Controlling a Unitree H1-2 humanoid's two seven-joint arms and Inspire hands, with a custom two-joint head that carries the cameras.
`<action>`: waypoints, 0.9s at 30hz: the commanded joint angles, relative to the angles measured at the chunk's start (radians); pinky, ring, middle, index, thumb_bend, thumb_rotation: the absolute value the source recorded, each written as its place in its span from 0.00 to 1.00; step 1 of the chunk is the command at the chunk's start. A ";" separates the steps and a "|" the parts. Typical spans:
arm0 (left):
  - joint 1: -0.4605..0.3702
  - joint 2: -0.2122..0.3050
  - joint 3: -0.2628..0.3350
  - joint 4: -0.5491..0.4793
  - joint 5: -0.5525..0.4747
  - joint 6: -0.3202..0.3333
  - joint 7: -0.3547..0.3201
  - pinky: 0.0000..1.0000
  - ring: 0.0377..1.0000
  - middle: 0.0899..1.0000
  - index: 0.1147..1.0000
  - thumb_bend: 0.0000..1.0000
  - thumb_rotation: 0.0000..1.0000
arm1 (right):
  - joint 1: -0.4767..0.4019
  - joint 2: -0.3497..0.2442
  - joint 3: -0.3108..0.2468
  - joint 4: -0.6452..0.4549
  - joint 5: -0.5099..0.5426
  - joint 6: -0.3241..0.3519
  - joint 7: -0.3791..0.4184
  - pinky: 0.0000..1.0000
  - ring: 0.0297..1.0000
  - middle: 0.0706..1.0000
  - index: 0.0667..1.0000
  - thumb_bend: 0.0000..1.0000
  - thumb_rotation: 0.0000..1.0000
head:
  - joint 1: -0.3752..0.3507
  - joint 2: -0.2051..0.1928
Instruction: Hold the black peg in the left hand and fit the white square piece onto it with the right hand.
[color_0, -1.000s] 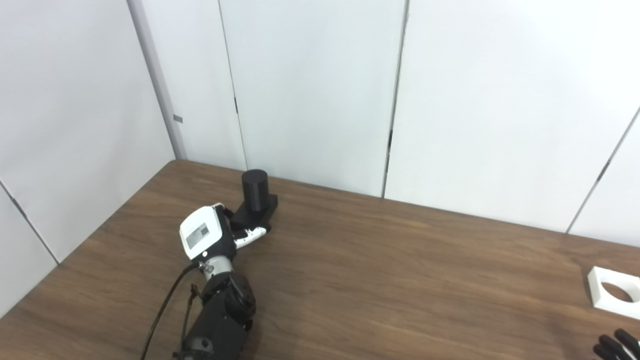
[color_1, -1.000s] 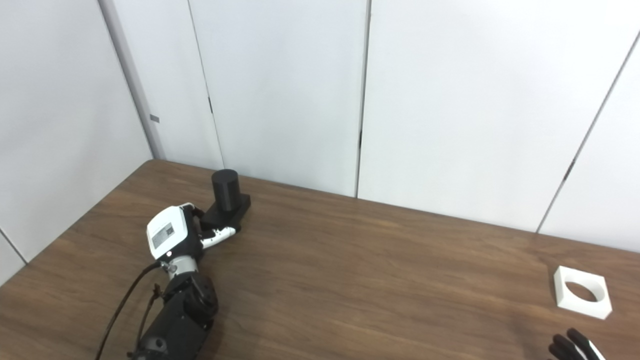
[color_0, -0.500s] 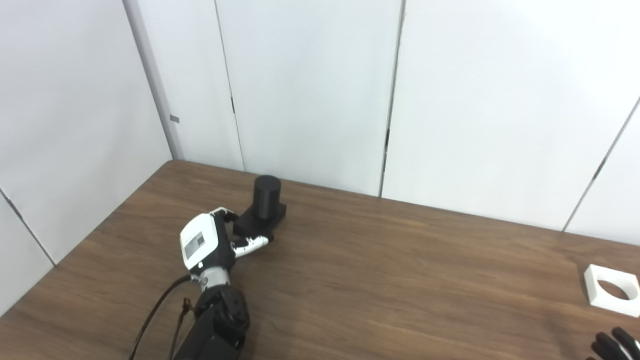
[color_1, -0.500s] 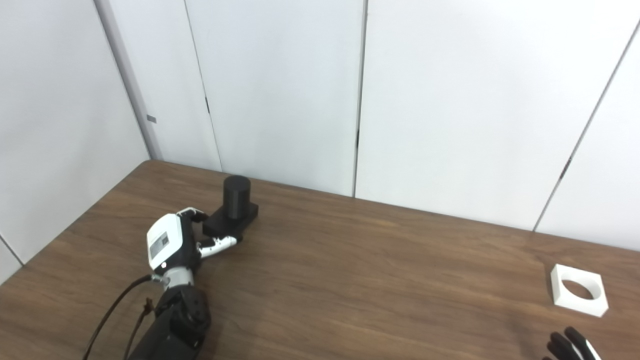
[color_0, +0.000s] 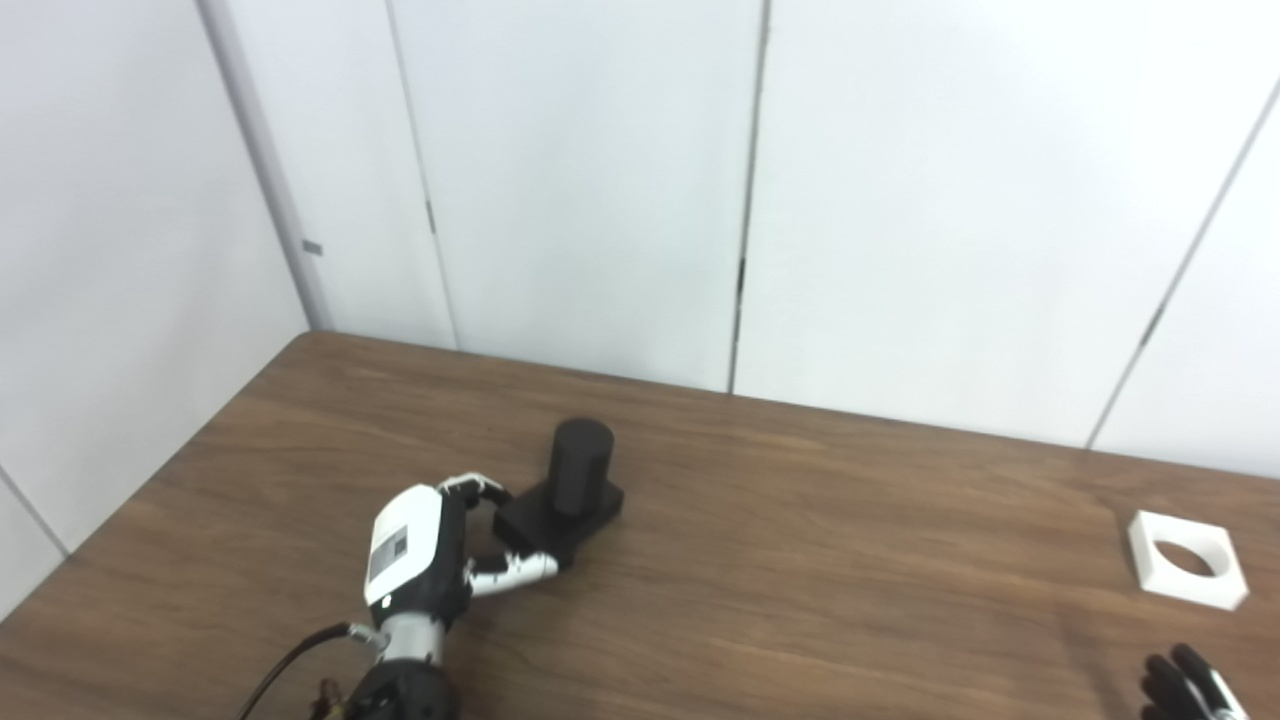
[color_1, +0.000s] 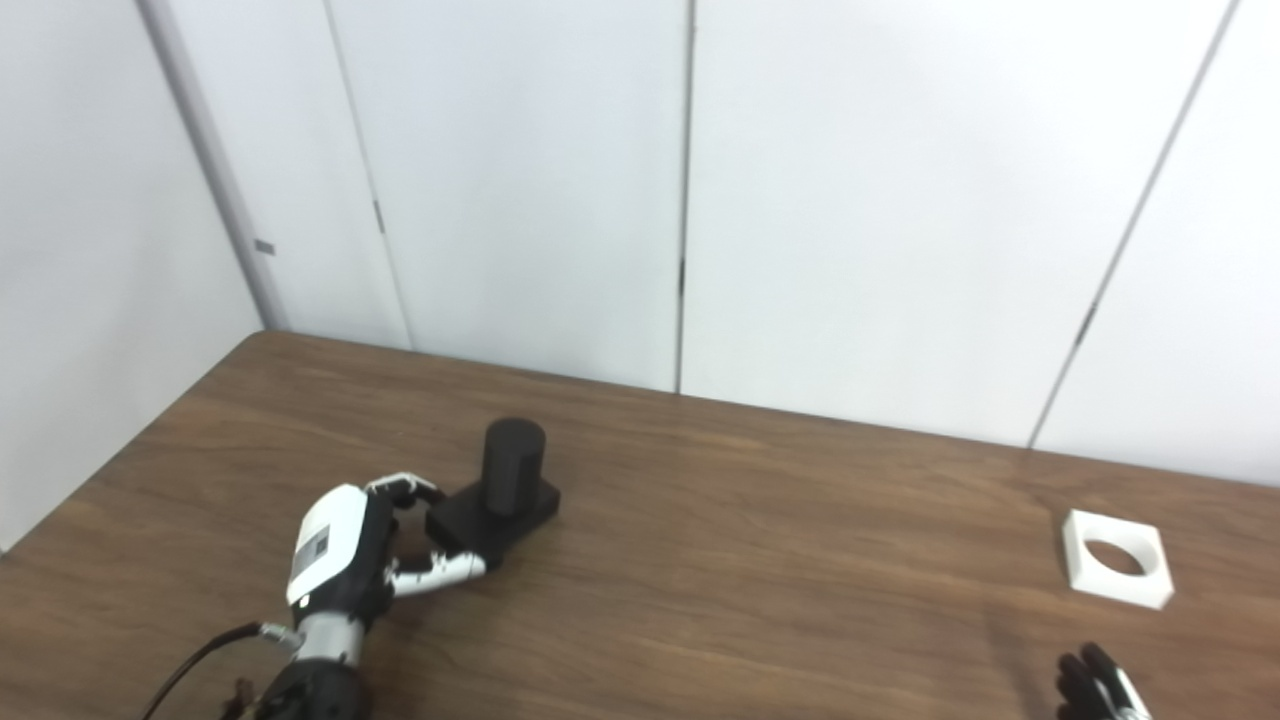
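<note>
- The left hand (color_0: 430, 555) is gripping the black peg (color_0: 570, 495) by its square base, lower left.
- The right hand (color_0: 1190, 690), lower right, is barely showing; its state is unclear.
- The white square piece (color_0: 1187, 573) is looking rigid and light; grasping its outer edges seems best.

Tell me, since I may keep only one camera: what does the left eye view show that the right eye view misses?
Left eye only: a slanted seam low on the left wall. Right eye only: more table beyond the white square piece. Both: the left robot hand closed on the base of the black peg, and, at the bottom edge, part of the right robot hand.
</note>
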 joint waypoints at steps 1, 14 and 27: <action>0.027 0.006 -0.054 -0.023 -0.055 -0.089 -0.090 0.64 0.74 0.71 0.43 0.50 0.05 | 0.002 0.015 0.002 -0.035 -0.011 -0.010 -0.013 0.96 0.94 0.91 0.95 0.62 0.92 | 0.001 0.001; 0.109 0.094 -0.179 -0.129 -0.220 -0.208 -0.375 0.71 0.80 0.77 0.43 0.50 0.05 | 0.019 0.047 0.033 -0.113 -0.058 0.034 -0.064 0.92 0.91 0.88 0.93 0.49 0.90 | -0.135 0.096; 0.108 0.164 -0.327 -0.185 -0.083 -0.257 -0.514 1.00 0.93 0.85 0.43 0.50 0.05 | 0.010 0.044 0.058 -0.134 -0.081 0.075 -0.092 0.88 0.89 0.87 0.92 0.55 0.90 | -0.198 0.170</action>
